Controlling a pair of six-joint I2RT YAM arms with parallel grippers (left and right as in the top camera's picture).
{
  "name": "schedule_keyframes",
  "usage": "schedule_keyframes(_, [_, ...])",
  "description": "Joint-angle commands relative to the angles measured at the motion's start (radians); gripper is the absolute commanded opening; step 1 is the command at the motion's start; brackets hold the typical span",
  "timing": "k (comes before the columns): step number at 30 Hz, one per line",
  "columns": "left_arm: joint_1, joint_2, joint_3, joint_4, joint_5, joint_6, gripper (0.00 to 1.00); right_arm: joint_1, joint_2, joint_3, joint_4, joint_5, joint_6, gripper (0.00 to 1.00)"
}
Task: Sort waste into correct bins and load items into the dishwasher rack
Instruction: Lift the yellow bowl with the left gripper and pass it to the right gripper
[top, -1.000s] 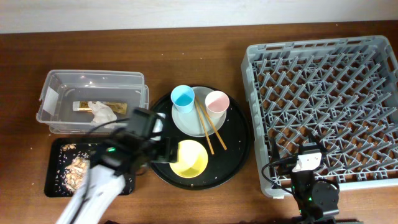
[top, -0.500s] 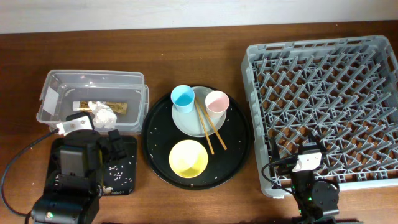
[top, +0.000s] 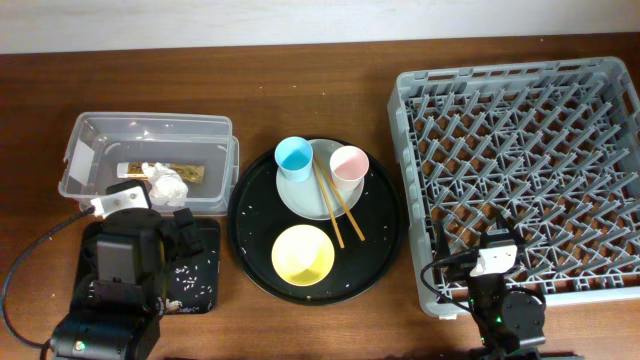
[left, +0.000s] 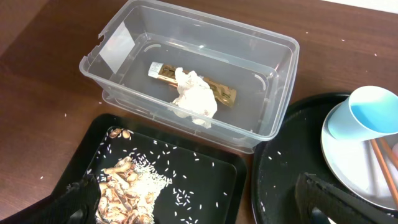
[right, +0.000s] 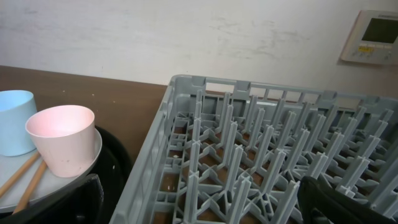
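The napkin (left: 196, 99) and wrapper strip (left: 221, 93) lie in the clear tub (top: 150, 130). Food scraps (left: 127, 180) lie in the small black tray (left: 211, 180). My left gripper (left: 202, 205) is open and empty high above that tray. The blue cup (top: 294, 157), pink cup (top: 349, 163) and two chopsticks (top: 338, 205) rest on the white plate (top: 310, 195), with the yellow bowl (top: 303, 254) in front. The grey rack (top: 520, 160) holds nothing. My right gripper (right: 199, 208) is open and empty at the rack's front left corner.
Plate, cups and bowl all sit on a large round black tray (top: 385, 230) between the tub and the rack. Rice grains are scattered on both black trays. My left arm covers most of the small tray in the overhead view.
My left arm has pulled back from the round tray's left edge to the front left, over the small black tray. The right arm has not moved.
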Motion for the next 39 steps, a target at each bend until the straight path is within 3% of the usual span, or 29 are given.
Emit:
schedule_keyframes(1, [0.005,-0.002,0.01,-0.003,-0.014,-0.01,0.99,-0.004,-0.006,-0.006,-0.002,-0.019,-0.002,0.98])
schedule_keyframes(4, [0.005,-0.002,0.01,-0.003,-0.014,-0.01,0.99,-0.004,-0.006,0.06,-0.039,-0.168,0.108,0.98])
schedule_keyframes(9, [0.005,-0.002,0.01,-0.001,0.027,-0.022,0.99,-0.004,0.102,0.49,-0.337,-0.286,0.155,0.98])
schedule_keyframes(11, [0.005,-0.002,0.01,0.005,0.293,-0.052,0.99,-0.004,0.269,0.755,-0.555,-0.37,0.155,0.98])
schedule_keyframes(12, [0.005,-0.002,0.01,0.03,0.344,-0.052,0.99,-0.004,0.333,0.851,-0.642,-0.375,0.154,0.98])
schedule_keyframes(14, [0.005,0.005,0.01,0.075,0.515,-0.052,0.99,-0.004,0.422,0.97,-0.764,-0.375,0.155,0.99])
schedule_keyframes(15, [0.005,0.017,0.01,0.078,0.608,-0.057,0.94,-0.004,0.45,1.006,-0.815,-0.375,0.154,0.98])
schedule_keyframes(16, [0.005,0.047,0.004,0.047,0.687,-0.103,0.6,-0.004,0.457,1.01,-0.826,-0.375,0.155,0.98])
schedule_keyframes(17, [0.001,0.082,-0.004,-0.006,0.69,-0.133,0.49,-0.004,0.456,1.01,-0.845,-0.377,0.155,0.98])
schedule_keyframes(22, [-0.105,0.293,-0.097,-0.061,0.69,-0.134,0.49,-0.004,0.457,1.01,-0.931,-0.378,0.154,0.98])
schedule_keyframes(25, [-0.213,0.458,-0.137,0.028,0.687,-0.141,0.49,-0.004,0.457,1.01,-0.973,-0.378,0.154,0.98])
schedule_keyframes(28, [-0.284,0.602,-0.147,0.118,0.583,-0.193,0.49,-0.004,0.457,1.01,-0.992,-0.378,0.154,0.98])
schedule_keyframes(33, [-0.301,0.774,-0.147,0.188,0.522,-0.215,0.49,-0.004,0.457,1.009,-1.013,-0.374,0.15,0.98])
schedule_keyframes(34, [-0.301,0.784,-0.147,0.195,0.522,-0.215,0.3,-0.004,0.457,1.009,-1.021,-0.374,0.15,0.98])
schedule_keyframes(36, [-0.301,0.784,-0.147,0.195,0.521,-0.215,0.08,-0.004,0.457,1.009,-1.036,-0.377,0.151,0.98])
schedule_keyframes(37, [-0.301,0.783,-0.147,0.193,0.521,-0.215,0.02,-0.004,0.457,1.009,-1.042,-0.379,0.151,0.98])
schedule_keyframes(39, [-0.3,0.719,-0.122,0.165,0.524,-0.215,0.01,-0.004,0.515,1.037,-1.073,-0.378,0.185,0.99])
